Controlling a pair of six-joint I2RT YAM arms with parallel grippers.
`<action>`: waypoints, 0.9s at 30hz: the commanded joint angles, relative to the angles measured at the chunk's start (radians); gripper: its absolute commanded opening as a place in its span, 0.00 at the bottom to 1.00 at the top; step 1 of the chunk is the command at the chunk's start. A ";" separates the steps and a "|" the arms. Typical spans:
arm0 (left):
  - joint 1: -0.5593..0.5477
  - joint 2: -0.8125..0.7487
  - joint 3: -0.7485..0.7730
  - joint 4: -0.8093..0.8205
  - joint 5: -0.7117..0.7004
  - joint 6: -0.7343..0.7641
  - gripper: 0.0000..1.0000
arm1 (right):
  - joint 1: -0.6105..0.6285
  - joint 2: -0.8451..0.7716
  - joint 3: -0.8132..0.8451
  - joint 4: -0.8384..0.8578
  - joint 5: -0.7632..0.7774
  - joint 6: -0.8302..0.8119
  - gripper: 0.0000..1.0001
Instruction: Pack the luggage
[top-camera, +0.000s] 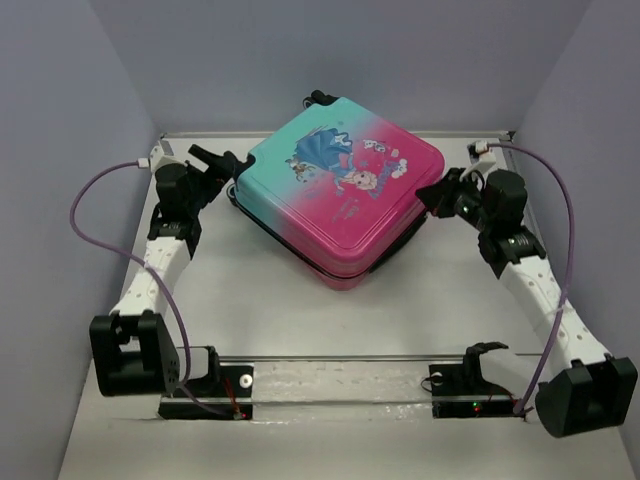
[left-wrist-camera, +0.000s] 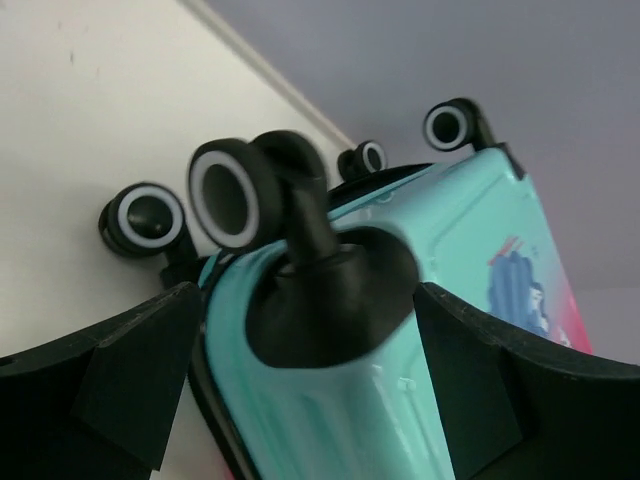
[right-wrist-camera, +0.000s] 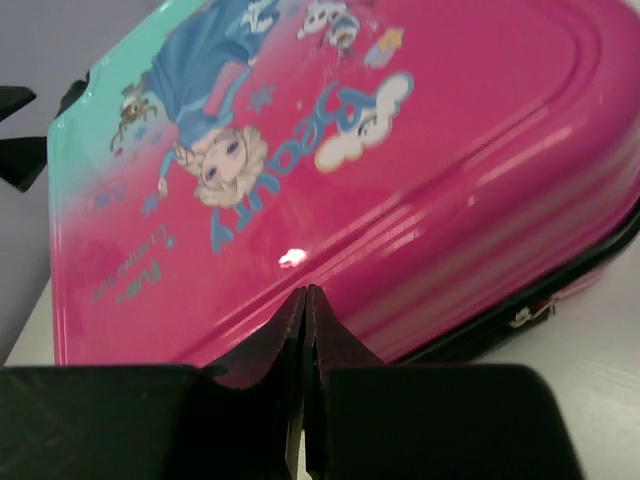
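Luggage (top-camera: 340, 195) lies closed at the table's far middle

The left tool (left-wrist-camera: 305, 380) gapes wide, its fingers (left-wrist-camera: 130, 370) on either side of the teal wheeled corner, with a black wheel (left-wrist-camera: 225, 195) just above. The right tool (right-wrist-camera: 305, 310) is pinched together on nothing, its tips at the pink shell's lower edge; whether they touch it is unclear. It lies print side up on the white table (top-camera: 250, 310), between both arms.

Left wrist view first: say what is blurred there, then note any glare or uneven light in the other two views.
Left wrist view: the nearest wheel is blurred, close to the lens. Right wrist view: a small white glare spot sits on the pink shell of the luggage, and the print is sharp. Top external view: even, soft light, no harsh glare on the shell.
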 joint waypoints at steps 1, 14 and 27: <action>0.068 0.074 0.042 0.093 0.227 -0.100 0.99 | 0.001 -0.162 -0.239 0.163 -0.046 0.046 0.07; 0.092 0.290 0.018 0.383 0.299 -0.287 0.99 | 0.001 -0.284 -0.419 0.189 -0.195 0.092 0.33; 0.075 0.408 0.136 0.404 0.276 -0.341 0.96 | 0.001 -0.315 -0.439 0.174 -0.209 0.100 0.40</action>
